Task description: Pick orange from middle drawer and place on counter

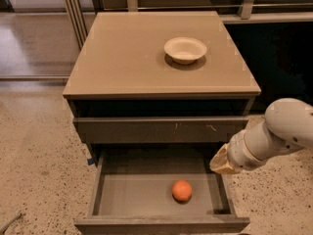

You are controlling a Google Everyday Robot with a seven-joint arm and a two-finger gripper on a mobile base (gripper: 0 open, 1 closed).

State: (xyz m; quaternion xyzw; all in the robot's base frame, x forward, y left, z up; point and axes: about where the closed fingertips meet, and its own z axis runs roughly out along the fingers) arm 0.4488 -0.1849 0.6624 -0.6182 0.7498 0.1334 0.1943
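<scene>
The orange [182,190] lies on the floor of the open middle drawer [128,196], right of centre and near the front. My gripper [222,161] hangs at the drawer's right side wall, above and to the right of the orange, apart from it. The white arm behind it comes in from the right edge. The tan counter [128,58] is the cabinet's top, above the drawers.
A white bowl [185,49] stands on the counter's back right part. A closed drawer front with pale scratches [156,129] sits just above the open drawer. Speckled floor [34,151] surrounds the cabinet. A rail and dark panels stand behind it.
</scene>
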